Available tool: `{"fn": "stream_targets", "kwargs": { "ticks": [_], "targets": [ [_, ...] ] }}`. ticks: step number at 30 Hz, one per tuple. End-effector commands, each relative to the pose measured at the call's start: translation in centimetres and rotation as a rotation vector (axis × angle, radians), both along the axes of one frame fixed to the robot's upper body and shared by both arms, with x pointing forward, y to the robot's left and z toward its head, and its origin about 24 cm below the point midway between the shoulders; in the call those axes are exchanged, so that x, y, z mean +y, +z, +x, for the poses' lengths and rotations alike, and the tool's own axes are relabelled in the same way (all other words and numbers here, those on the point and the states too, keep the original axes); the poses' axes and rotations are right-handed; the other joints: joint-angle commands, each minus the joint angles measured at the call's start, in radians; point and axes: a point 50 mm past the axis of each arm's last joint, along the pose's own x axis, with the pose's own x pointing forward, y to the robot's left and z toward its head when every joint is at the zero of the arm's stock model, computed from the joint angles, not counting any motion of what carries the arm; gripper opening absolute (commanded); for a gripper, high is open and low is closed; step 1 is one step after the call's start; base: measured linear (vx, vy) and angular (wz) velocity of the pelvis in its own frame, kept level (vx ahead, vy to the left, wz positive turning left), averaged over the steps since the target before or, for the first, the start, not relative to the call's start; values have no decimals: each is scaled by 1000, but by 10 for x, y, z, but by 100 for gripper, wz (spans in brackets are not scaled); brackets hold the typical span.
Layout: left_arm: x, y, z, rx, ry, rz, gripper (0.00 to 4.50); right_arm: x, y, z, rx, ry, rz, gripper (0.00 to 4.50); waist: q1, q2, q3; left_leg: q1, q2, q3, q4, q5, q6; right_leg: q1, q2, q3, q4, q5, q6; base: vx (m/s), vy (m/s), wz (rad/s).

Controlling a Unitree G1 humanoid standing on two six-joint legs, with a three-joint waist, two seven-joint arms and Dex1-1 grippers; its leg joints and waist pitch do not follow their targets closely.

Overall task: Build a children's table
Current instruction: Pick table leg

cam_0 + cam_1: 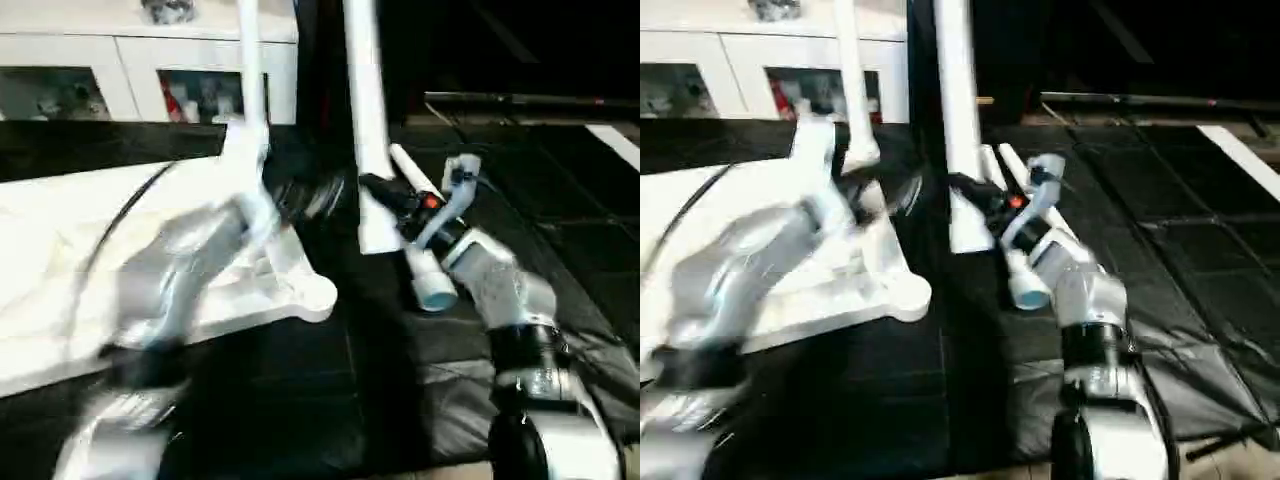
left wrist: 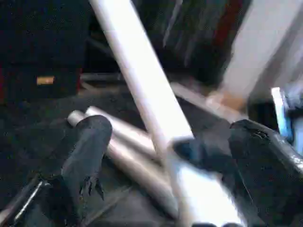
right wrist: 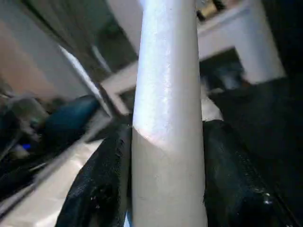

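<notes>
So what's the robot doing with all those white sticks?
It's building a little white table. The table top lies upside down on the dark floor mat, and one leg already stands up near its corner. The right gripper is closed around another leg, holding it upright beside the top. More legs lie on the floor. The left gripper is open, reaching toward the held leg.

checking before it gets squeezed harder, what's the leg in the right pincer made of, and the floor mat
Leg: looks like smooth white plastic, with a soft sheen down its length. Floor mat: seems to be a thin black plastic or leather-like sheet, slightly shiny, with visible creases; can't tell which.
</notes>
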Motion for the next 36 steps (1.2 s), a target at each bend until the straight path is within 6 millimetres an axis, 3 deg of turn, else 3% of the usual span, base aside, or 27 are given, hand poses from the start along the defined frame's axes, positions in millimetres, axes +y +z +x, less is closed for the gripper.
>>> {"fn": "stream_targets", "kwargs": {
  "ticks": [1, 2, 4, 8, 9, 12, 14, 16, 18, 19, 20, 26, 36],
  "targets": [
    [2, 3, 9, 79, 37, -127, 450, -2, 13, -8, -51, 44, 56, 185, 11, 11, -73, 4, 12, -2, -57, -149, 2, 67, -72, 52, -92, -125, -158, 0, 0, 0],
    [-4, 9, 13, 113, 25, -227, 450, 1, 16, -15, -58, 94, 75, 185, 13, 11, -74, 6, 14, -4, -56, -140, 11, 69, -73, 52, -91, -116, -162, 0, 0, 0],
    [-8, 12, 15, 131, 23, -274, 450, 2, 17, -21, -62, 119, 78, 185, 15, 8, -75, 0, 17, -8, -59, -125, 17, 72, -74, 48, -89, -100, -161, 0, 0, 0],
    [-19, 21, 15, 157, -28, -362, 450, 6, 17, -28, -77, 159, 74, 185, 14, 11, -78, 2, 20, -8, -57, -104, 19, 69, -74, 47, -86, -59, -173, 0, 0, 0],
    [-22, 23, 15, 163, -42, -378, 450, 7, 18, -29, -77, 167, 78, 185, 16, 16, -80, 4, 21, -9, -56, -101, 20, 69, -75, 47, -84, -47, -177, 0, 0, 0],
    [-27, 27, 14, 175, -78, -403, 450, 8, 19, -33, -81, 189, 85, 185, 17, 14, -80, 3, 23, -10, -56, -86, 22, 70, -75, 47, -81, -12, -185, 0, 0, 0],
    [-31, 29, 13, 184, -107, -398, 450, 9, 21, -38, -85, 212, 87, 185, 20, 21, -80, 4, 23, -9, -56, -86, 22, 71, -75, 47, -81, 10, -190, 0, 0, 0],
    [-32, 29, 13, 188, -121, -400, 450, 9, 22, -40, -90, 228, 91, 185, 21, 20, -80, 5, 23, -10, -56, -88, 23, 73, -75, 47, -82, 14, -185, 0, 0, 0],
    [-35, 31, 11, 204, -165, -449, 421, 10, 24, -45, -106, 264, 105, 185, 24, 22, -78, 4, 20, -8, -55, -99, 21, 73, -77, 47, -84, -5, -188, 0, 0, 0],
    [-36, 34, 8, 194, -225, -493, 414, 9, 26, -50, -120, 305, 132, 185, 27, 30, -77, 4, 19, -8, -54, -112, 20, 74, -76, 47, -88, -25, -186, 0, 0, 0],
    [-36, 35, 8, 191, -232, -497, 414, 9, 26, -50, -121, 308, 134, 185, 32, 25, -77, 5, 19, -7, -54, -115, 23, 74, -77, 48, -90, -39, -183, 0, 0, 0],
    [-34, 40, -3, 141, -427, -582, 372, 7, 26, -62, -124, 394, 168, 185, 37, 43, -77, 2, 18, -9, -54, -113, 17, 72, -76, 46, -92, -76, -167, 0, 0, 0],
    [-36, 48, -18, 100, -616, -606, 288, 3, 26, -68, -122, 410, 176, 185, 36, 47, -79, 0, 16, -8, -52, -103, 20, 72, -73, 45, -95, -97, -157, 0, 0, 0]
  ]
}}
